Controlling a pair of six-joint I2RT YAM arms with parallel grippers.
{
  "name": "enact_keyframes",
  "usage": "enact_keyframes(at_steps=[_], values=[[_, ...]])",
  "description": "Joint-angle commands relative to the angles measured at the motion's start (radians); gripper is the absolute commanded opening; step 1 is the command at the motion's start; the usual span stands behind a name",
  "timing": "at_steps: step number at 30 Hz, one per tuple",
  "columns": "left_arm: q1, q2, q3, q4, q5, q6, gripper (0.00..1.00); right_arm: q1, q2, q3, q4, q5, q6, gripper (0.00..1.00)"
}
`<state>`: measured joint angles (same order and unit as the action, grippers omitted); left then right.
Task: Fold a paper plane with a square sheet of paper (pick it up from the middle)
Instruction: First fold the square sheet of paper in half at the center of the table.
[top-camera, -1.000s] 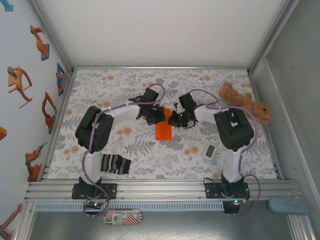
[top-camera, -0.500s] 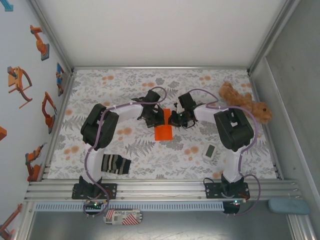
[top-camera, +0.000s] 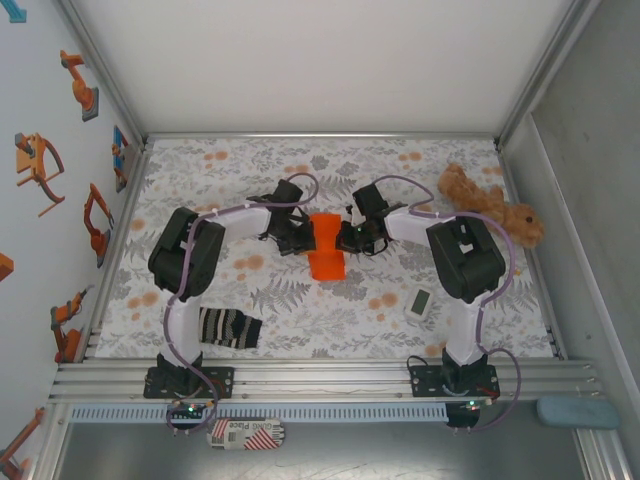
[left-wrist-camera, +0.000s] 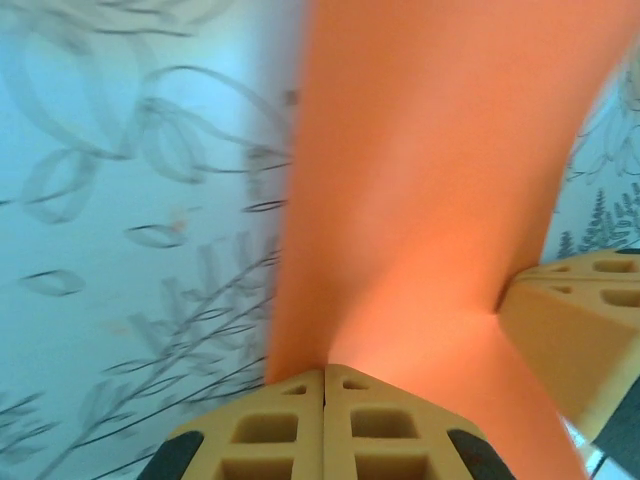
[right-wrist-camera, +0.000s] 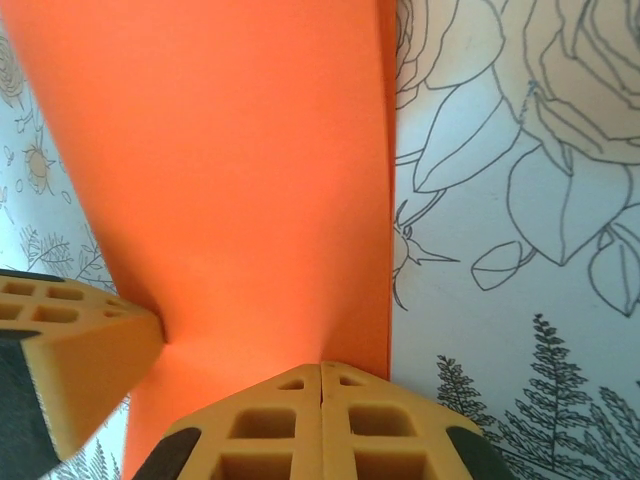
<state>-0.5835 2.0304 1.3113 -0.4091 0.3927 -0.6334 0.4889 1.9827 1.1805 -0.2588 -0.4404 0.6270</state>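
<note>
The square sheet of paper (top-camera: 326, 250) is bright orange and lies between my two grippers on the middle of the table, bent into a narrow curved band. My left gripper (top-camera: 306, 238) is shut on its left edge. In the left wrist view the left gripper (left-wrist-camera: 323, 372) has its tan jaws pressed together with the paper (left-wrist-camera: 430, 180) pinched at their tips. My right gripper (top-camera: 345, 238) is shut on the right edge, and in the right wrist view the right gripper (right-wrist-camera: 320, 368) is clamped on the paper (right-wrist-camera: 220, 170). Each wrist view also catches the other gripper's fingers (left-wrist-camera: 585, 310) (right-wrist-camera: 70, 345).
A striped black-and-white sock (top-camera: 230, 328) lies near the front left. A brown plush toy (top-camera: 492, 208) sits at the back right. A small white device (top-camera: 420, 303) lies front right. The floral cloth (top-camera: 200, 180) covers the table up to the aluminium rail (top-camera: 320, 372).
The paper has stayed in about the same place on the table. My left gripper has shifted left, off the top of the sheet to its left edge. Both grippers stay shut.
</note>
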Motion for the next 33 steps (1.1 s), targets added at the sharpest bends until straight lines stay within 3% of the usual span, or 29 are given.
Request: enact_keyframes(at_steps=[1, 5, 9, 18, 24, 33], values=[[0.044, -0.059, -0.04, -0.114, -0.094, 0.059, 0.0, -0.016, 0.115, -0.068, -0.208, 0.26, -0.029, 0.0], [0.047, -0.153, -0.063, -0.087, -0.162, 0.041, 0.0, -0.011, 0.112, -0.064, -0.205, 0.253, -0.026, 0.0], [0.012, -0.215, -0.086, 0.022, -0.133, 0.01, 0.0, -0.008, 0.113, -0.063, -0.198, 0.249, -0.023, 0.0], [-0.077, -0.055, 0.01, 0.122, -0.02, -0.028, 0.0, -0.007, 0.117, -0.071, -0.186, 0.243, -0.014, 0.0], [-0.065, 0.006, 0.048, 0.109, -0.009, -0.016, 0.0, -0.007, 0.118, -0.074, -0.183, 0.243, -0.014, 0.0], [0.032, -0.016, -0.087, 0.088, -0.056, 0.022, 0.0, -0.007, 0.122, -0.083, -0.179, 0.251, -0.013, 0.0]])
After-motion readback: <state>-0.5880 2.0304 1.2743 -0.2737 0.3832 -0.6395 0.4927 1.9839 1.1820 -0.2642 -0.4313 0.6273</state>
